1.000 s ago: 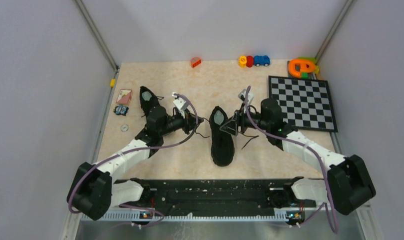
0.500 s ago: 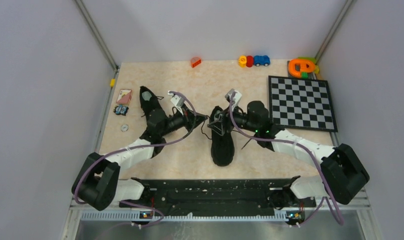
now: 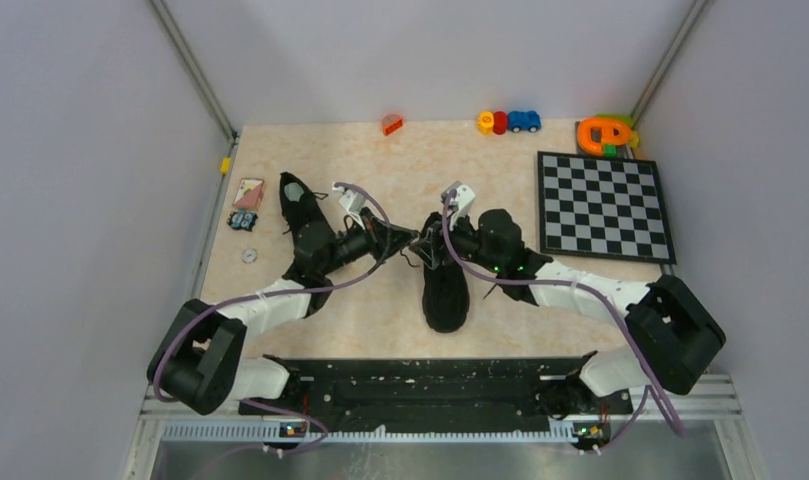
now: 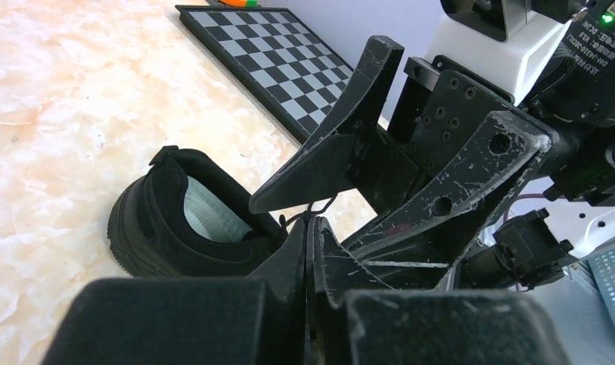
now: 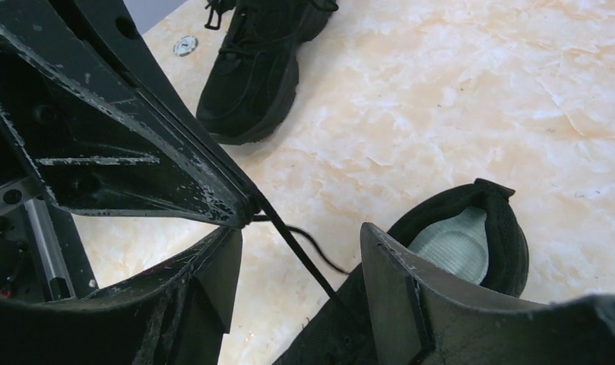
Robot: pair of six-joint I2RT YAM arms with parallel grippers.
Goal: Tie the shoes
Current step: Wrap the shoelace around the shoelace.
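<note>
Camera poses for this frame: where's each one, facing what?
Top external: above, behind both arms, looking down on table, left shoe, middle shoe.
Left wrist: on the shut left end effector, facing the open right end effector, chessboard.
Right wrist: own fingers framing the lace the left one pinches.
Both wrists share the middle shoe.

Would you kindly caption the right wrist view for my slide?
The left pincer, shut on a lace of the shoe, faces the open right pincer.

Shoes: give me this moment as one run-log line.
left gripper: shut on lace | right gripper: open, jaws either side of lace | middle shoe: laces loose, untied
</note>
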